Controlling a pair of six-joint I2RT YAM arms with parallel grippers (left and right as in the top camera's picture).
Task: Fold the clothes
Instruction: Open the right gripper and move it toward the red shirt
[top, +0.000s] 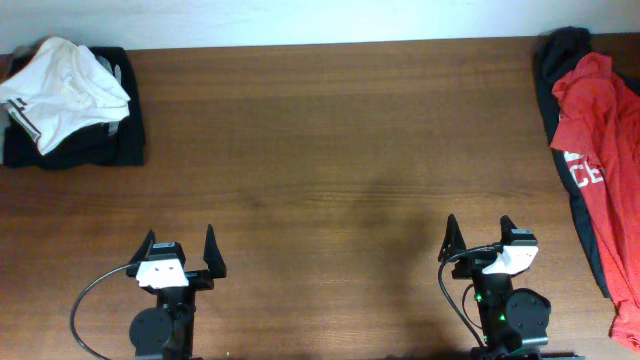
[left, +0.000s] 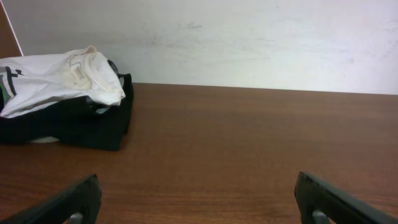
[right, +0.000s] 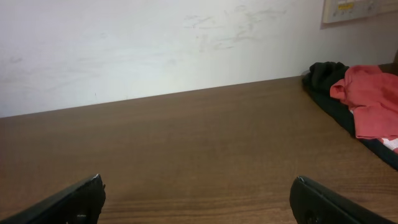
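Observation:
The red-orange T-shirt (top: 598, 130) with white lettering lies crumpled at the table's right edge, on top of a dark garment (top: 562, 60). It also shows at the far right of the right wrist view (right: 372, 99). My left gripper (top: 180, 252) is open and empty near the front edge, left of centre; its fingers show in the left wrist view (left: 199, 199). My right gripper (top: 478, 240) is open and empty near the front edge, left of the T-shirt and well apart from it; its fingers show in the right wrist view (right: 199, 196).
A pile of white (top: 62, 85) and black clothes (top: 110, 145) sits at the back left corner, also in the left wrist view (left: 62, 81). The brown wooden table (top: 320, 180) ends at a white wall (left: 249, 37) behind.

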